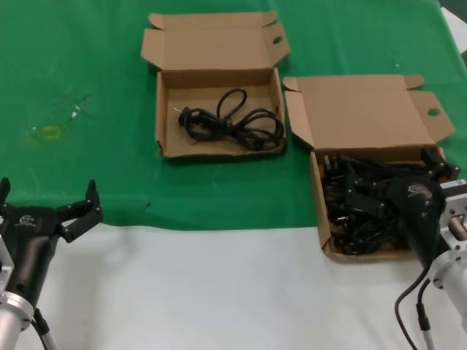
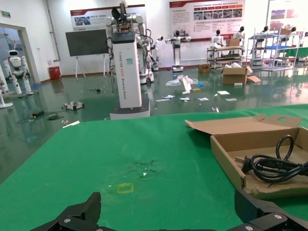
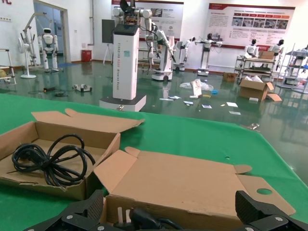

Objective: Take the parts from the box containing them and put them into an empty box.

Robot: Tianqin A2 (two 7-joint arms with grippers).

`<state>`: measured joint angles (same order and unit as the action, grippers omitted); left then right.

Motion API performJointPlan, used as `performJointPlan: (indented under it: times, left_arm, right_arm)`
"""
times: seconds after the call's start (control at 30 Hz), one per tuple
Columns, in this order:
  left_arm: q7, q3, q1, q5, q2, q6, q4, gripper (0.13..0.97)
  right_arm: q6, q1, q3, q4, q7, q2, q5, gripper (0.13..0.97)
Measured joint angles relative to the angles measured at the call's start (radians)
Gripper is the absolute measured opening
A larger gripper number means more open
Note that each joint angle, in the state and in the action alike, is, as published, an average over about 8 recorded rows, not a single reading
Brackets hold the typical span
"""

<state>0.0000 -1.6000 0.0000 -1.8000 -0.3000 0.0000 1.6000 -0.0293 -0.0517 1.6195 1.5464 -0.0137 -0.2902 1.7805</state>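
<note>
The full box (image 1: 326, 219) sits on the robot's right, its plain lid laid back, and holds a tangled heap of cords (image 1: 361, 200) — black power cords with plugs, several bundles knotted into each other. The right gripper (image 1: 435, 169) is down over the far end of that heap with its fingers spread wide; in the right wrist view both finger ends stand well apart and nothing is held between them. 1 cord (image 1: 232, 120) already lies in the other box (image 1: 162, 117), just to the left, the one whose lid ends in a long tuck flap.

These cords look light, soft and rubbery, so they should bend and sag once lifted, and loops from a neighbouring bundle may well come up too. A sound hold would probably be across the thick middle of 1 coil, where several strands can be pinched together; a single loose loop may slide out, and a plug alone would leave the rest trailing.

The left gripper (image 1: 49, 206) waits near the table's front edge on the left, fingers apart and empty.

The tall white cabinet (image 2: 128, 67) in the hall behind carries vertical lettering — too small to read with confidence. Wall posters are likewise unreadable.
</note>
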Motion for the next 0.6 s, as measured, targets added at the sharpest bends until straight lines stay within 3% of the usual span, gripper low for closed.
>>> performJointPlan:
  times: [0.6]
  left_arm:
    - [0.0, 0.0, 0.0, 0.0, 0.0, 0.0, 0.0, 0.966]
  right_arm:
    - [0.0, 0.0, 0.0, 0.0, 0.0, 0.0, 0.0, 0.966]
